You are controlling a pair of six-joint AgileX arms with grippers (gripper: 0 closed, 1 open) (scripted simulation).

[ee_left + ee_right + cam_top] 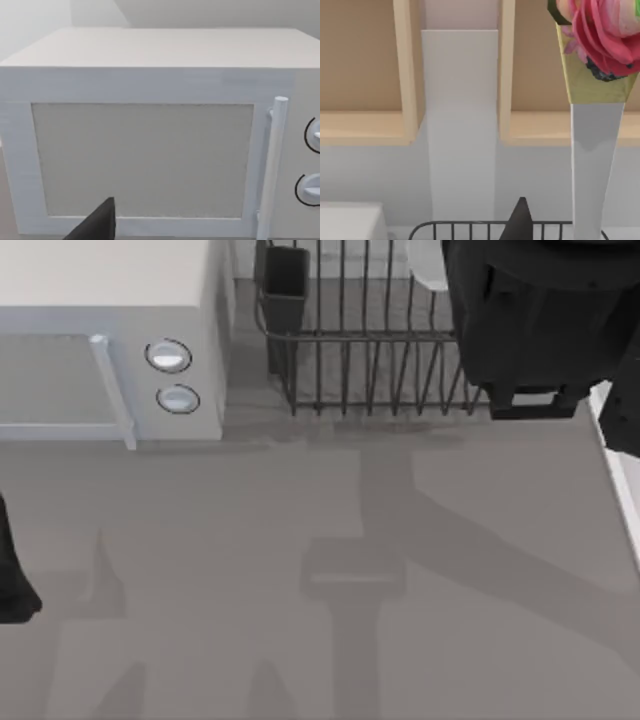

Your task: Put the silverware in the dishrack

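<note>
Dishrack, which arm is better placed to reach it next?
Likely the right: the right arm hangs over the dishrack at the table's top right. The left arm sits at the left edge, facing the microwave.

Right arm (535,325) raised at top view's upper right; left arm (15,575) parked at left edge.

White microwave (110,335) at the table's (300,580) ten o'clock, door handle (112,390) upright beside two round knobs (168,356) stacked at its three o'clock edge. Right wrist view: tall white vase (592,165) holding a pink flower (607,30), before pale wooden shelving (365,125) and a white pillar (461,125).
</note>
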